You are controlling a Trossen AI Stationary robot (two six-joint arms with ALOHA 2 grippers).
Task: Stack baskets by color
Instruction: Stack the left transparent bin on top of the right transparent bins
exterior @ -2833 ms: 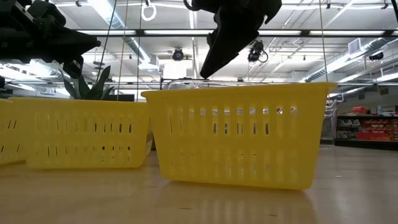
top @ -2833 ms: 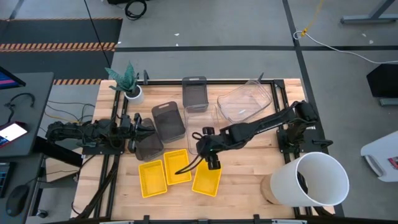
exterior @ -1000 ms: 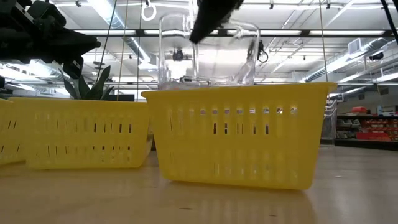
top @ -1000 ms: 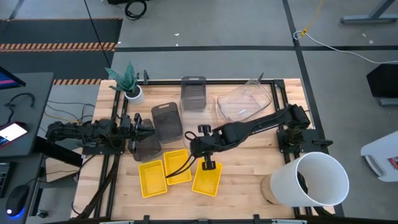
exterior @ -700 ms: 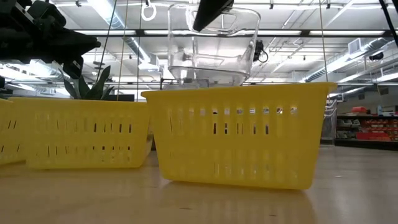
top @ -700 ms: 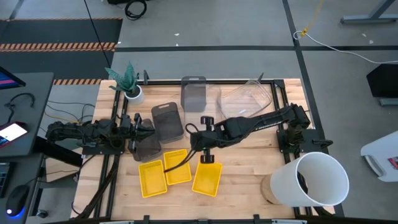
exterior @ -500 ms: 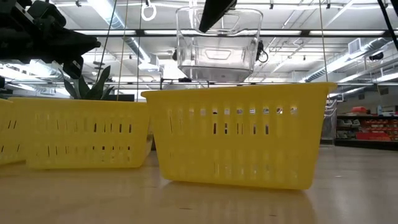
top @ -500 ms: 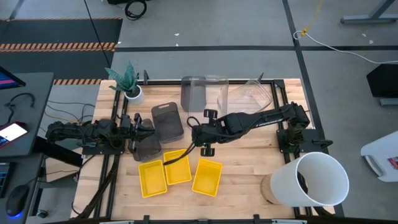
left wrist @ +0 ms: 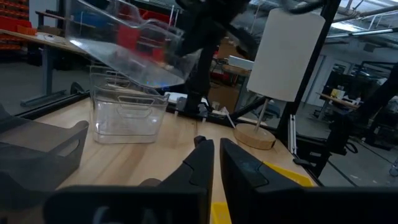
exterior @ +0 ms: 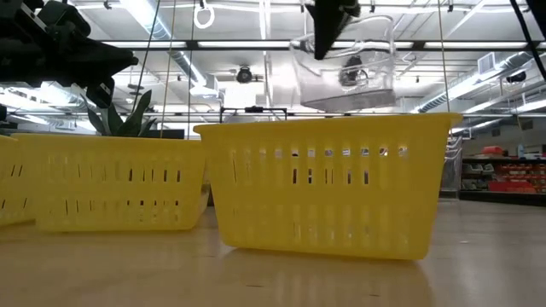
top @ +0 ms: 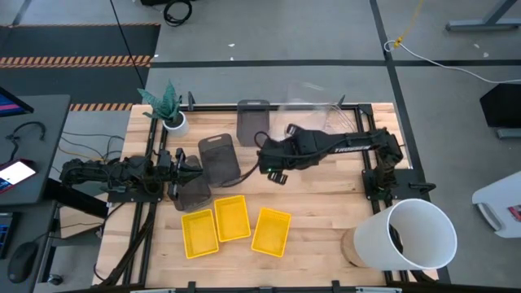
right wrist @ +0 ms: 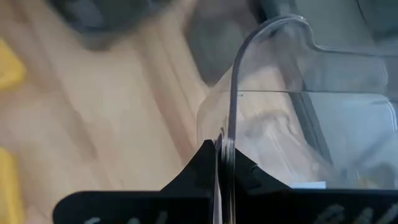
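Right gripper [top: 274,165] clamped on the rim of a clear basket [exterior: 345,72] held aloft — carried toward the other clear baskets [left wrist: 127,112] at the table's far side, beyond the grey baskets [top: 218,159]; left gripper [top: 181,163] pinched shut, idle beside them.

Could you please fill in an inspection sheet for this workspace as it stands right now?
Surface: wooden table, mostly bare at the right front.
Job's things: three yellow baskets side by side at the front; three grey baskets unstacked at the left and back; one clear basket lifted in the air, other clear baskets on the table at the back right.
Clutter: potted plant at the back left corner; white lamp at the front right.
Grippers: right gripper shut on the clear basket's wall; left gripper shut, empty, at the left edge.
Cables: black cable running over the floor behind the table.
Surroundings: desk with screen at the left.
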